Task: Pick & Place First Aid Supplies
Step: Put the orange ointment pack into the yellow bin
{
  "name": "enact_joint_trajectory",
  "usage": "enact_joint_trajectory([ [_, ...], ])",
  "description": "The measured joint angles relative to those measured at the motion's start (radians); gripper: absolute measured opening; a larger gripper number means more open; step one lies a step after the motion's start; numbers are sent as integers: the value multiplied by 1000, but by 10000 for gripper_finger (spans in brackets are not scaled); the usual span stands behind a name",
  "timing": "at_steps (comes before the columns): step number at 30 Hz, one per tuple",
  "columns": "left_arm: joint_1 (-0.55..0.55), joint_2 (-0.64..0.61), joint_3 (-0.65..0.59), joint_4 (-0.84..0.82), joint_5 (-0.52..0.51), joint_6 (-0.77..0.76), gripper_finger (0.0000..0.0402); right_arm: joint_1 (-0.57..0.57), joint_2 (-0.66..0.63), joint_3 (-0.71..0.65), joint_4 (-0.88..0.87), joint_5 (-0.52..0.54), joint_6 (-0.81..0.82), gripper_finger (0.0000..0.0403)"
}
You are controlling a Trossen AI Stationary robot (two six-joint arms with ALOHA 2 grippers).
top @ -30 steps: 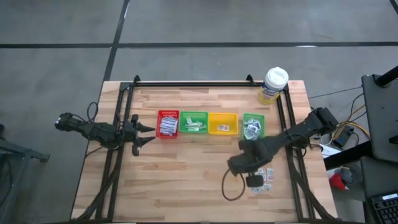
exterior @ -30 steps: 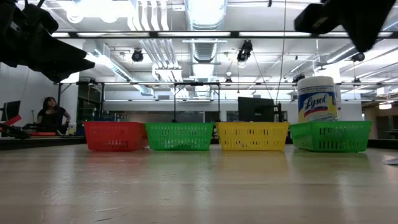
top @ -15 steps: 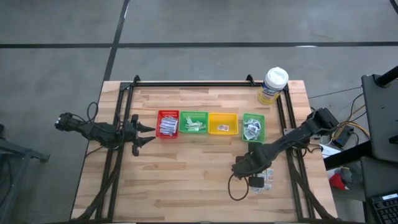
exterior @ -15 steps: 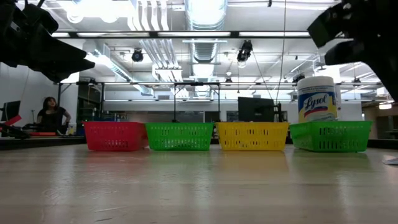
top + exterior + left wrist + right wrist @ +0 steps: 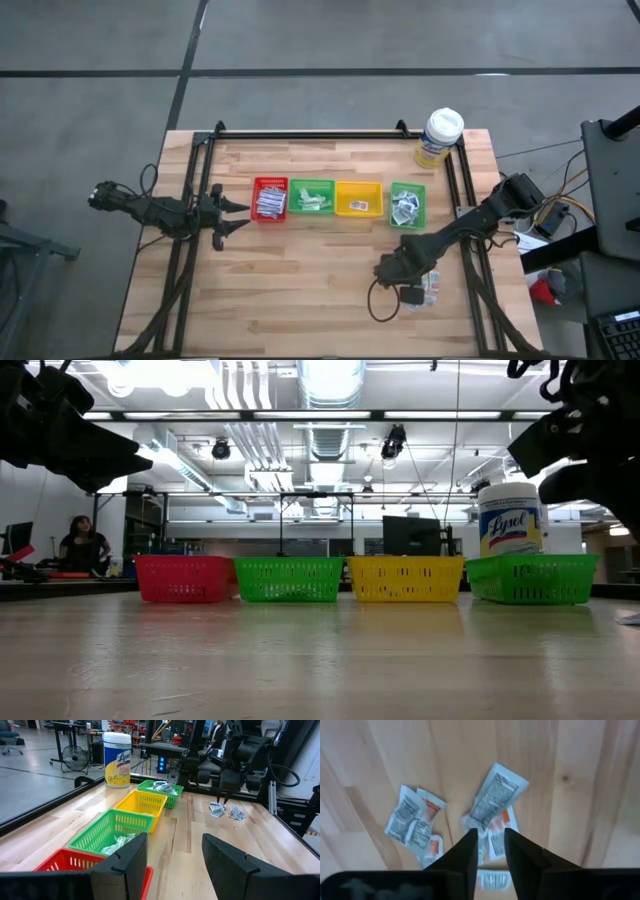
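Hovering over a loose cluster of packets [image 5: 470, 827] on the bare wood at the table's near right, the right gripper [image 5: 489, 845] points straight down with its fingers [image 5: 465, 851] narrowly parted and empty; the long white printed packet [image 5: 496, 796] lies just beyond the tips, overlapping orange-marked ones; 3 more sit just to one side. To pick cleanly, I would judge it best to centre on 1 packet's free edge, not the overlap, then lower until the tips meet the wood and close gently, so only 1 flat packet lifts; a grab at the stack risks taking several. 4 trays [image 5: 336, 199] stand in a row mid-table, already holding supplies; the left gripper [image 5: 172, 855] waits at the left by the red tray [image 5: 270, 199], fingers wide and empty.
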Motion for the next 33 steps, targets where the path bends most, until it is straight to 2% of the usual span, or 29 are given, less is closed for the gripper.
enact_joint_trajectory([
  [6,0,0,0,0,0,0,188,0,0,-20,32,1,0,124],
  [12,0,0,0,0,0,0,188,-8,0,-70,78,7,32,136],
  [25,0,0,0,0,0,0,188,-23,0,-93,117,8,71,136],
  [33,0,0,0,0,0,0,188,-43,0,-127,163,11,102,122],
])
